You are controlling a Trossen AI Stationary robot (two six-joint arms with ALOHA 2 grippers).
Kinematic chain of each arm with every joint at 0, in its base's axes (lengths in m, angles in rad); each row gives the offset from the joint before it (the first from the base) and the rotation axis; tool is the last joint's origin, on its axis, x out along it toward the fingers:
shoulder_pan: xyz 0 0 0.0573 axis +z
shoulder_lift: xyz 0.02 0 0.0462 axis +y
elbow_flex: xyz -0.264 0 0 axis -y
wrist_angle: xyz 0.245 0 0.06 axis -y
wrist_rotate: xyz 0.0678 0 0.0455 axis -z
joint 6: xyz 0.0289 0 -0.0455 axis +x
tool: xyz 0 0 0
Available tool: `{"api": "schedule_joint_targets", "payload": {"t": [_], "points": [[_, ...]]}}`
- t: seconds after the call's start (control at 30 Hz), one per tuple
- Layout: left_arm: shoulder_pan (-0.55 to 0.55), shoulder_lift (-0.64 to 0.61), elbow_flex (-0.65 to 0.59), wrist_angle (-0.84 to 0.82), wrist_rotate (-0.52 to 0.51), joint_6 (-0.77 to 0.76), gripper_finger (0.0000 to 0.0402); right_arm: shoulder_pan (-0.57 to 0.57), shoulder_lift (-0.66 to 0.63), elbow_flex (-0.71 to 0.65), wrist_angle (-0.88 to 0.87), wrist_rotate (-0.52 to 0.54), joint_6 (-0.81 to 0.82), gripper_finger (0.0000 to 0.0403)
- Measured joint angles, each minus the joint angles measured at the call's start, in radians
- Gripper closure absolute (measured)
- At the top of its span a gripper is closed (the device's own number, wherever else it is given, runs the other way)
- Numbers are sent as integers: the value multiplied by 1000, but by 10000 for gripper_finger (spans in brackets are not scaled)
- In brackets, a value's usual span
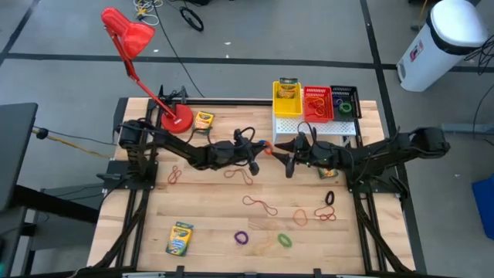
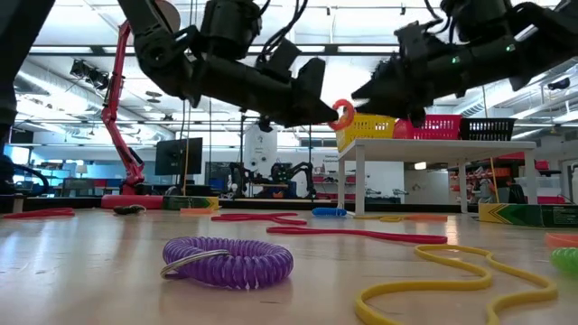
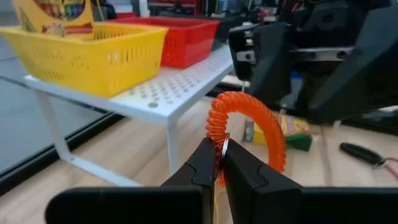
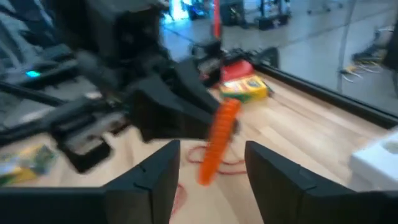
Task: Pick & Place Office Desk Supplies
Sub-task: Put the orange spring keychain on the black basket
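Left tool (image 3: pixel 219 163): clenched on the orange coil band (image 3: pixel 249 127), pinching its metal ring; held in the air above the middle of the worktop (image 1: pixel 208 224).
Right tool (image 4: pixel 208 163): released, fingers spread apart, facing the left tool with the orange coil band between its fingers and not gripped.
Orange coil band: off the worktop, between the two tools, just in front of the white riser shelf (image 1: pixel 316 125).
Baskets: yellow basket (image 1: pixel 287 99), red basket (image 1: pixel 317 103) and black basket (image 1: pixel 345 101) stand side by side on the riser shelf; a crayon box stands upright in the yellow one.
Crayon boxes: one near the lamp base (image 1: pixel 203 120), one at the near left of the worktop (image 1: pixel 179 239), one beneath the right arm (image 1: pixel 326 173).
Loose bands: purple coil (image 2: pixel 228 260), green coil (image 1: pixel 285 240), and red, yellow and black loops scattered across the near half of the worktop.
Red desk lamp (image 1: pixel 139 58): stands at the far left corner.
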Motion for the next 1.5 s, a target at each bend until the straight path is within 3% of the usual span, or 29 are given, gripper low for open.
{"api": "schedule_joint_targets", "payload": {"t": [0.27, 0.43, 0.57, 0.7, 0.97, 1.07, 1.2, 1.37, 1.5], "points": [[-8, 18, 27, 10, 13, 26, 381, -34, 34, 4, 13, 5, 19, 231], [-13, 18, 27, 27, 14, 28, 380, -44, 77, 20, 39, -11, -1, 271], [-15, 18, 24, 20, 6, 27, 368, -44, 88, 20, 57, -11, -37, 325], [-18, 16, 24, 5, -1, 51, 327, -36, 86, 20, 64, -4, -84, 383], [-36, -118, 22, -259, 9, 74, 211, 10, 2, 21, 34, 83, -159, 381], [-46, -173, 2, -292, 16, 114, 181, 33, -82, 21, -47, 181, -194, 384], [-41, -204, -70, -214, 101, 149, 171, 42, -243, 41, -230, 278, -218, 384], [-4, -204, -217, 81, 318, 136, 192, 34, -401, 206, -705, 500, -220, 384], [20, -205, -317, 294, 426, 108, 211, -36, -413, 424, -1117, 643, -158, 385]]}}
